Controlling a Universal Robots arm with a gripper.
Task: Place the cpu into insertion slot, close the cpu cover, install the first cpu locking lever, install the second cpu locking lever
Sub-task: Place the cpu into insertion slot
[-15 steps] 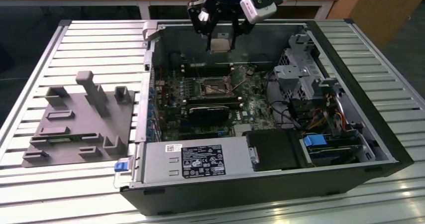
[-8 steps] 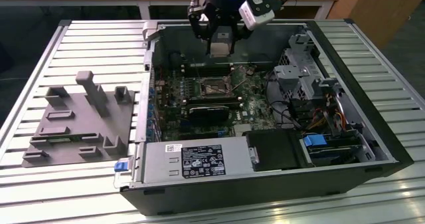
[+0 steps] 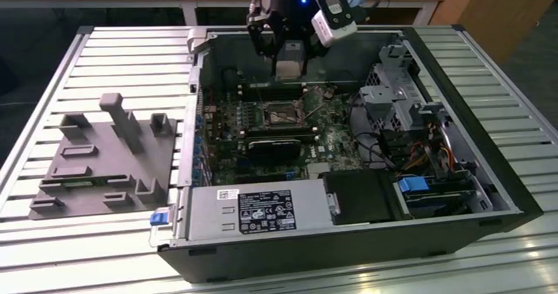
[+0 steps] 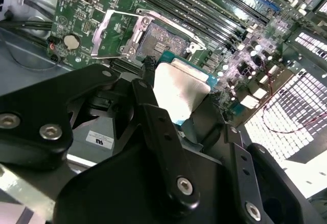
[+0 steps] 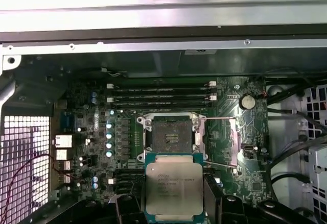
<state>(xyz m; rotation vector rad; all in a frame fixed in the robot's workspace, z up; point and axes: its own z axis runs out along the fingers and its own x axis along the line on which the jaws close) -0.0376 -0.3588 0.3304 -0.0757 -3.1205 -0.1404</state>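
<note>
My gripper (image 5: 172,203) is shut on the cpu (image 5: 173,180), a flat square chip with a silvery-beige top, pinched by its edges between black fingers (image 4: 149,106). The chip hangs above the green board, a short way to one side of the insertion slot (image 5: 173,137), which lies bare with its dark contact field showing. The cpu cover (image 5: 231,141), a thin silvery frame, is swung open beside the slot, also seen as the cpu cover (image 4: 116,34) in the second wrist view. Two thin lever rods (image 5: 220,118) stand out beside it. In the exterior view the gripper (image 3: 289,68) hovers over the slot (image 3: 281,115) inside the case.
The open computer case (image 3: 488,176) lies on a slatted metal table. Long black memory slots (image 5: 161,95) run past the socket, and a black card (image 3: 274,147) sits on its other side. A drive cage (image 3: 401,104) and cables fill the exterior view's right. A grey fixture (image 3: 104,157) stands at its left.
</note>
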